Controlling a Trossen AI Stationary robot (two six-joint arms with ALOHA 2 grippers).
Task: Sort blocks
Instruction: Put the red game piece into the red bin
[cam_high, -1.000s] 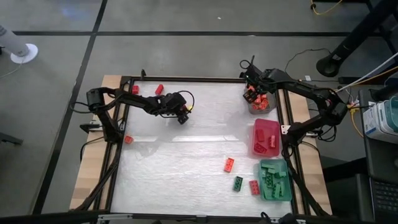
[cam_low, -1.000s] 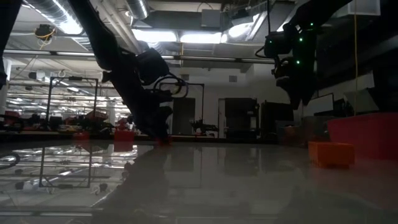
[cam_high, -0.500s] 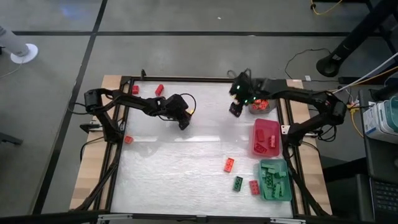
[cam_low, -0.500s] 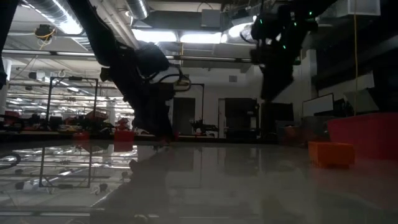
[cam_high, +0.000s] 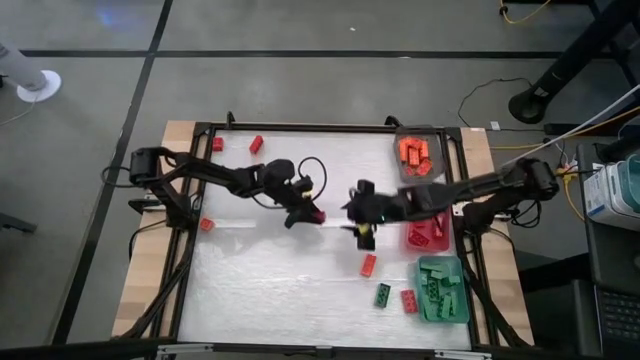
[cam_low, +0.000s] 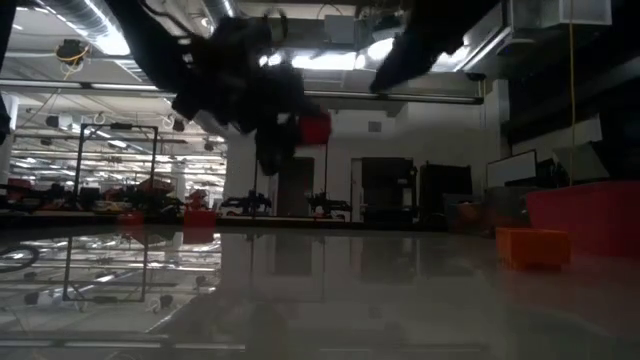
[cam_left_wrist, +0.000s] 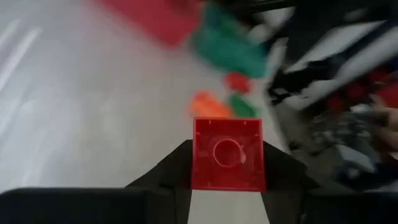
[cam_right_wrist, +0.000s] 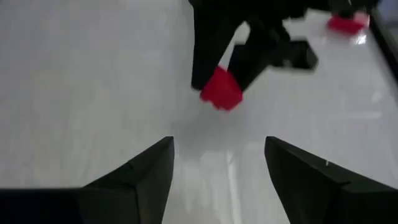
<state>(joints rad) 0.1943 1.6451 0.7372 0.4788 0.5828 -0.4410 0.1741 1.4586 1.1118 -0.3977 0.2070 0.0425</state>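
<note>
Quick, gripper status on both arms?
Left gripper: shut on a red block, lifted above the table.
Right gripper: open, empty, mid-table, facing the left one.

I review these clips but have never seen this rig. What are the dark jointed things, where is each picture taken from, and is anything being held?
They are two robot arms over a white table. One picture looks straight down, one looks level across the tabletop, and two come from cameras on the wrists. The left gripper is shut on a red block, lifted off the table. The right gripper is open and empty, near an orange block. A grey tray, a pink tray and a teal tray stand along the table's right edge with blocks in them.
</note>
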